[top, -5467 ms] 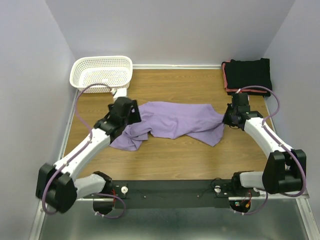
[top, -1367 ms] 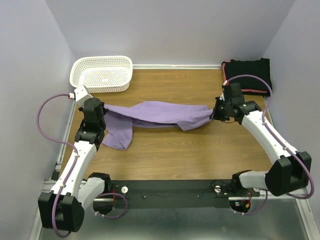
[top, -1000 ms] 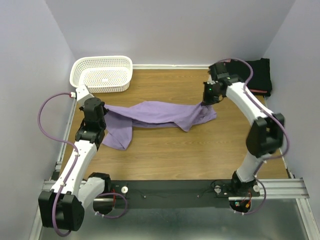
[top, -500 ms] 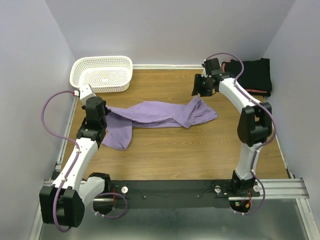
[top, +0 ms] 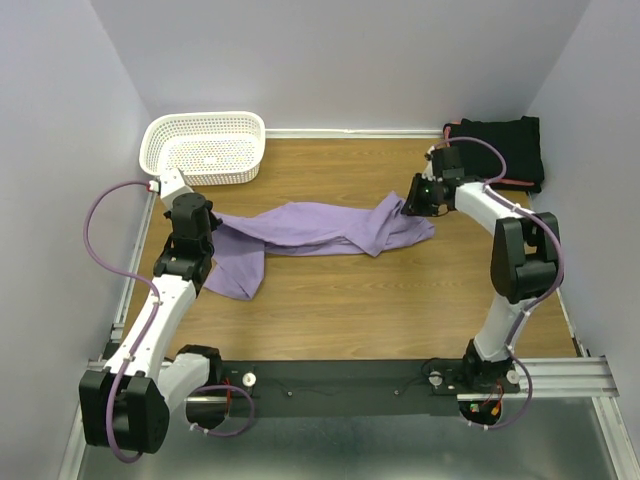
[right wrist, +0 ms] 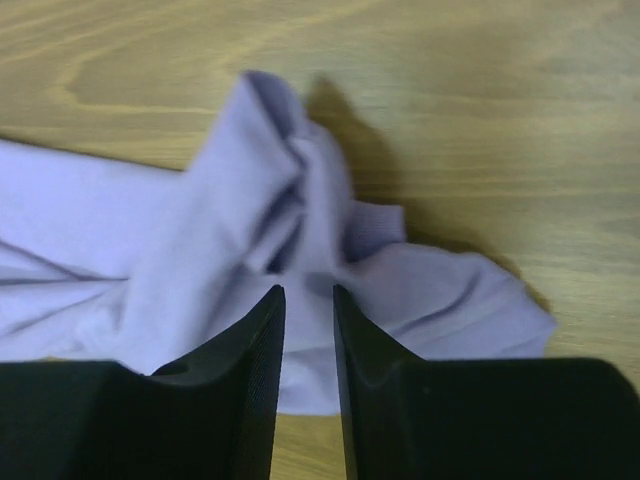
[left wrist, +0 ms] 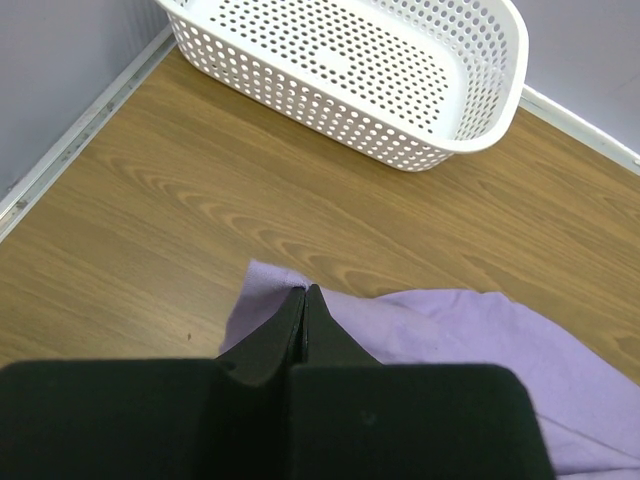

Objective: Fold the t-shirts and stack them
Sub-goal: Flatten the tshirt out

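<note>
Left claw (left wrist: 303, 292) is pressed together on a corner of the lavender shirt (top: 310, 228), just in front of the white basket (top: 200, 177). Right claw (right wrist: 308, 292) hangs slightly spread over the shirt's bunched far end, gripping nothing. The shirt lies as a rumpled band on the table (top: 340, 300), running rightward from the basket's front. Folded black shirts (top: 500, 148) sit well to the basket's right.

Lab robot booth: bare walls (top: 340, 60), wooden tabletop (top: 340, 300), mounting rail (top: 340, 380).

White mesh basket (top: 204, 116), far-left corner, wooden table (top: 340, 300).
</note>
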`<state>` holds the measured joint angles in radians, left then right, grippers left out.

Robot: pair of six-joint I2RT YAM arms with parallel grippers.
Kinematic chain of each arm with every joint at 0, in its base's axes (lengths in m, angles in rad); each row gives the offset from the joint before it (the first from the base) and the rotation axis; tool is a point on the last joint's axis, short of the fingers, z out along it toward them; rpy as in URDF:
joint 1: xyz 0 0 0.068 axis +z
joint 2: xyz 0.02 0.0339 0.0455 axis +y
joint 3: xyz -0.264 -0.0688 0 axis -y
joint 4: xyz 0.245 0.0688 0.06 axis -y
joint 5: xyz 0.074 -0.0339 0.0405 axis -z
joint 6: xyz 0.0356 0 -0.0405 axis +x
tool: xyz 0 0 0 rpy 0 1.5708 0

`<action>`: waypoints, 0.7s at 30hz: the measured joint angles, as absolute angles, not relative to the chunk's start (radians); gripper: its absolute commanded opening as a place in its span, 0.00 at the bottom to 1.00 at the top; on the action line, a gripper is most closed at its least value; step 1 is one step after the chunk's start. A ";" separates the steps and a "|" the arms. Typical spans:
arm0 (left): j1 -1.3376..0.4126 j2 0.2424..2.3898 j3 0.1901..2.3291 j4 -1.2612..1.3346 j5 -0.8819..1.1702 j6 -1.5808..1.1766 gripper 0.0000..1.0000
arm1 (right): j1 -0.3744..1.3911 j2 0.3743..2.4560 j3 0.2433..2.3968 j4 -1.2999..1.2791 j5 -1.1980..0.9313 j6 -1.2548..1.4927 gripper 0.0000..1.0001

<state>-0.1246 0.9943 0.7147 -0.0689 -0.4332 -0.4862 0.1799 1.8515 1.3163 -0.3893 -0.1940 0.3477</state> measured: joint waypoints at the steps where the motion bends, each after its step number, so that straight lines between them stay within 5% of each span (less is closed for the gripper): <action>1: -0.125 0.995 0.715 -0.069 -0.433 -0.486 0.00 | 0.159 1.862 1.293 -0.376 -0.206 0.355 0.30; 6: -0.125 0.997 0.715 -0.069 -0.434 -0.486 0.00 | 0.084 1.899 1.224 -0.317 -0.225 0.377 0.19; 21: -0.125 1.005 0.715 -0.070 -0.434 -0.487 0.00 | 0.031 1.701 1.079 -0.241 -0.273 0.469 0.29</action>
